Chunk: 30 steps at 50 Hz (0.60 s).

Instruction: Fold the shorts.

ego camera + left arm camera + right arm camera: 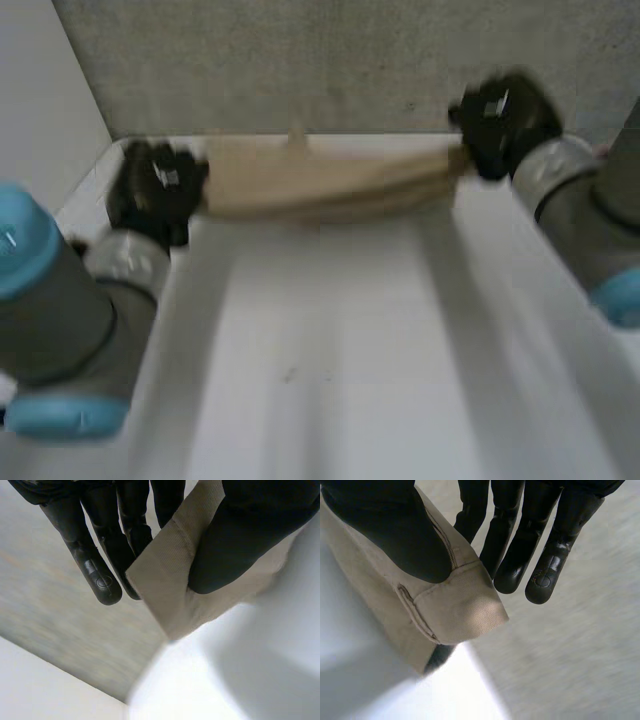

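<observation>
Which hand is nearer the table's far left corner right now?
Left. The left hand is beside that corner, pinching one end of the shorts; the right hand pinches the opposite end.

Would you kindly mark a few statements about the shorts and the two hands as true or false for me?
1. The shorts are tan. True.
2. The left hand grips one end of the shorts. True: in the left wrist view its thumb presses the cloth against its fingers.
3. The right hand is open and clear of the shorts. False: it pinches the other end between its thumb and fingers.
4. The shorts lie in a heap in the middle of the table. False: they are stretched between the two hands at the table's far side.
5. The table is white. True.
</observation>
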### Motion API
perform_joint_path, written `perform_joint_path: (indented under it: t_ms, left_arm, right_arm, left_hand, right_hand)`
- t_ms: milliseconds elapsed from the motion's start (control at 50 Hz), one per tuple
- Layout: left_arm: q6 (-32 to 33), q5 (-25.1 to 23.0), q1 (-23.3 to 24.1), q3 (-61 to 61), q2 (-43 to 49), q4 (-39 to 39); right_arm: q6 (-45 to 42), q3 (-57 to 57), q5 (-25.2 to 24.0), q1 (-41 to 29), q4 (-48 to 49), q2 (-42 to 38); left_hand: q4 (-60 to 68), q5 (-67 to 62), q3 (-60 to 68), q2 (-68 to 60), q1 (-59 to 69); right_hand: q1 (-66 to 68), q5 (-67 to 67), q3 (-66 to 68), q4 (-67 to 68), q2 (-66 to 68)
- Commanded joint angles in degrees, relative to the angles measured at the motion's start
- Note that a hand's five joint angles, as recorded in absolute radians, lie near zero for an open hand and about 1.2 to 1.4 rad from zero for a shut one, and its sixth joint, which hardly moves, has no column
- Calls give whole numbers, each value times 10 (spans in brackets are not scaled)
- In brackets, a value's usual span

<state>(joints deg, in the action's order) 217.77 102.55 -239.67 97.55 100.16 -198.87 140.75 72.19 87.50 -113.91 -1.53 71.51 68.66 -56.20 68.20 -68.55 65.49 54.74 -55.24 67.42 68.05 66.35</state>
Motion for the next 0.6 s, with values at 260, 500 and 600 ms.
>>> perform_joint_path:
  t_ms: [260, 500, 600]
  left_arm:
    - [-50, 18, 80, 104, -14, 202]
    - [-66, 17, 84, 111, -35, 246]
    - [-57, 18, 98, 114, -36, 263]
  right_arm:
    - [-32, 154, -1, 7, -142, 45]
    - [-94, 217, -5, 8, -219, 57]
    - [-107, 240, 1, 7, -225, 58]
  left_hand:
    - [113, -138, 118, -115, 145]
    - [113, -138, 118, -115, 145]
    - [113, -138, 118, -115, 145]
  right_hand:
    - [253, -148, 126, 119, 136]
    - [253, -148, 126, 119, 136]
    - [253, -148, 126, 119, 136]
